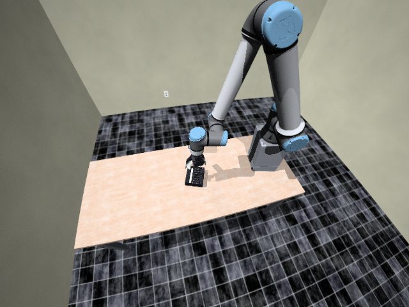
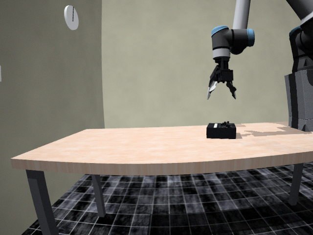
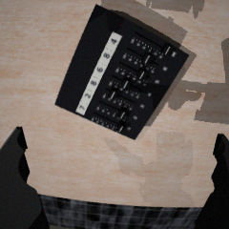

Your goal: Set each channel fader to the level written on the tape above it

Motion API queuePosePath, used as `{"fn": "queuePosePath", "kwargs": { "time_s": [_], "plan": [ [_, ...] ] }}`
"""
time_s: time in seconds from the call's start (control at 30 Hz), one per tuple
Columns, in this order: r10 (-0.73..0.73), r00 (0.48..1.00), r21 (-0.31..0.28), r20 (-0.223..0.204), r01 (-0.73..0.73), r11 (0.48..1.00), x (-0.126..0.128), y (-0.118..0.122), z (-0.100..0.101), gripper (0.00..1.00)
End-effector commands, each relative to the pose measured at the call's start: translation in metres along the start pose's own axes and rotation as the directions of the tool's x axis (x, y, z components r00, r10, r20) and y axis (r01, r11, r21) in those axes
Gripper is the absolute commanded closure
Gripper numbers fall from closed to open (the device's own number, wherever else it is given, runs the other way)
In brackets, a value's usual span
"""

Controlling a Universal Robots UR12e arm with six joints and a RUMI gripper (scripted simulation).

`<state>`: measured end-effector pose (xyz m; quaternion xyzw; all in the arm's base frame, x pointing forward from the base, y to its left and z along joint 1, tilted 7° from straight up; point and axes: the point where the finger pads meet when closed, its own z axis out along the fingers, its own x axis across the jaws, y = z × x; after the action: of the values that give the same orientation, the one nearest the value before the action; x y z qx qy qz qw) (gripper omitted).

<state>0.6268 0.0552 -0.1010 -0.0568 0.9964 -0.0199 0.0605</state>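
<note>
The lighting desk (image 1: pixel 193 177) (image 2: pixel 221 131) (image 3: pixel 86 62) is a small black box on the wooden table (image 1: pixel 131 198) (image 2: pixel 126 144) (image 3: pixel 43 43). In the wrist view it lies turned at an angle. Its white tape strip (image 3: pixel 97 73) reads 7, 2, 8, 6, 8, 4 from bottom to top. Several fader tracks run beside the strip. The topmost cap (image 3: pixel 167 49), beyond the 4, is the master fader. The lowest cap (image 3: pixel 121 128) lines up with the 7. My gripper (image 1: pixel 195 164) (image 2: pixel 221 96) (image 3: pixel 120 133) is open and empty. It hangs well above the desk and touches nothing.
The arm's grey pedestal (image 1: pixel 264 155) (image 2: pixel 299 101) stands at the table's back right corner. In the wrist view the table's edge and the tiled floor (image 3: pixel 119 217) show just below the desk. The arm's shadow lies on the table to the right of the desk.
</note>
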Motion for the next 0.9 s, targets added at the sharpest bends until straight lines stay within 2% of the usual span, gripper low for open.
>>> {"fn": "queuePosePath", "kwargs": {
  "time_s": [0.0,0.87],
  "plan": [
    [0.072,0.997,-0.003,-0.01,-0.072,0.997,-0.0009,-0.0004,-0.0054,0.0],
    [0.045,0.999,-0.001,-0.008,-0.045,0.999,0.0006,0.0,-0.0028,0.0]
  ]
}}
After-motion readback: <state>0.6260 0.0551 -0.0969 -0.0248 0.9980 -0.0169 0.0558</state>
